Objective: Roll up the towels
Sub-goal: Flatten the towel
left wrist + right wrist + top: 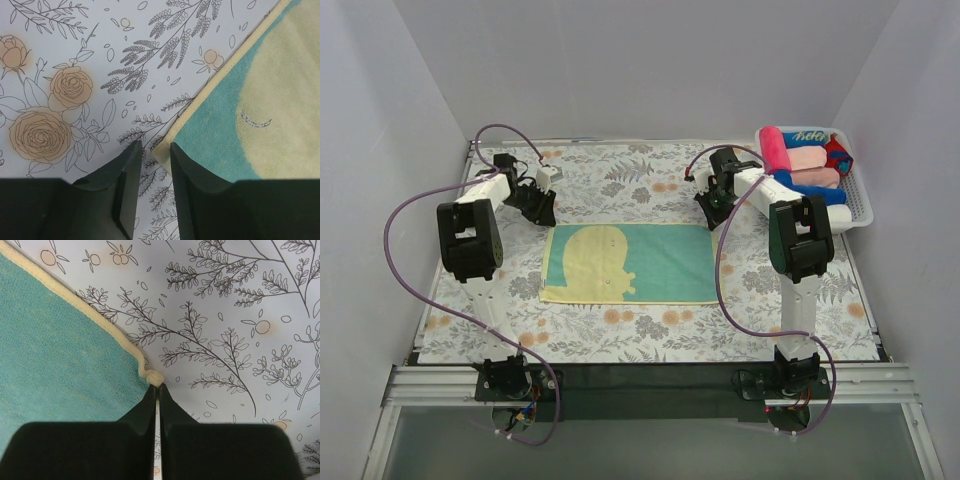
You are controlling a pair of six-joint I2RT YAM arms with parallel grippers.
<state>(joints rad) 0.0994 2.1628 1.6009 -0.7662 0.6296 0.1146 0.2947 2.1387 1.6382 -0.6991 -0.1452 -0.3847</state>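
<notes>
The pale yellow and teal towel (630,262) lies flat in the middle of the table. My left gripper (542,210) is at its far left corner. In the left wrist view the left gripper (154,147) is slightly open, with the towel (260,115) corner just at the tip of one finger and not gripped. My right gripper (712,215) is at the far right corner. In the right wrist view the right gripper (158,388) is shut, pinching the bunched yellow corner of the towel (60,365). A blue roll (815,190) lies in the basket.
A white basket (860,208) at the back right holds several rolled towels, pink, peach and blue. A floral cloth (650,325) covers the table. White walls close in the left, back and right sides.
</notes>
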